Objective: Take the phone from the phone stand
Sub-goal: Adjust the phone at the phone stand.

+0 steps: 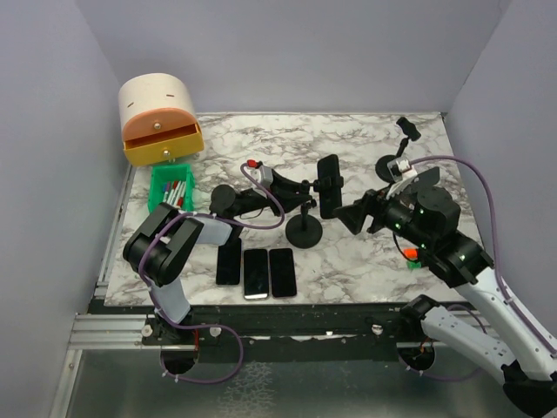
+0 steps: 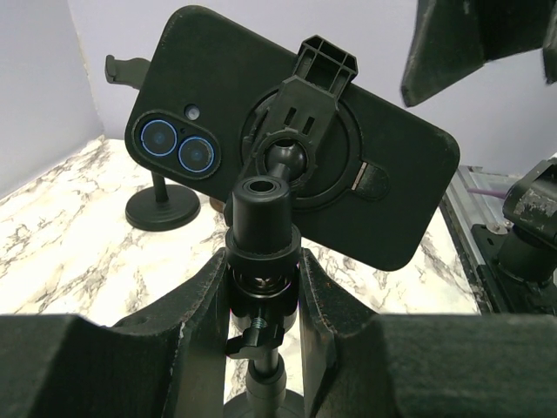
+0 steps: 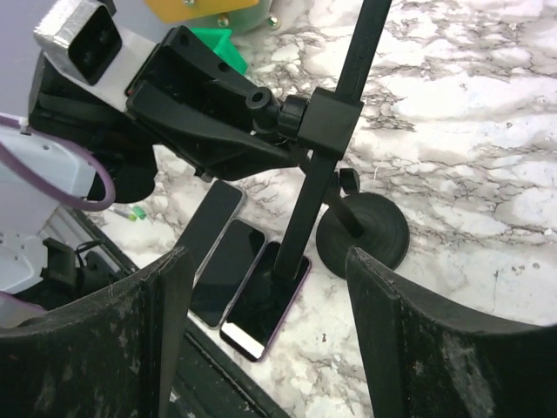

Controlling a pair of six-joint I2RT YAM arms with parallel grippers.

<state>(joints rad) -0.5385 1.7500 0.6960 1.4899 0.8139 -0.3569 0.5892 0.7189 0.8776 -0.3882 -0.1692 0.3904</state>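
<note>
Firmly, the left gripper [image 2: 265, 292] pinches the phone stand [image 2: 261, 218] by its thin stem. Its matte black fingers [image 2: 196, 331] are pressed to either side just under the round collar. Above the collar, a ball joint carries a ribbed plastic clamp holding the phone [image 2: 392, 174], a smooth black slab with rounded corners. It sits tilted, its two blue-ringed lenses facing this wrist camera.

The right gripper [image 3: 261, 296] is spread wide, and its scuffed dark fingers [image 3: 392, 348] hold nothing. The phone shows edge-on beyond the gap, apart from both fingers. From above, this gripper sits just to the right of the phone.

Beside the stand's round base, three phones [image 1: 256, 272] lie flat in a row on the table [image 1: 287, 139], white marble-patterned with grey veins. Farther back are a second stand [image 1: 392, 165], a green bin [image 1: 161, 187] and a rounded tan drawer box [image 1: 159, 117]. Plain lilac-grey walls close three sides.
</note>
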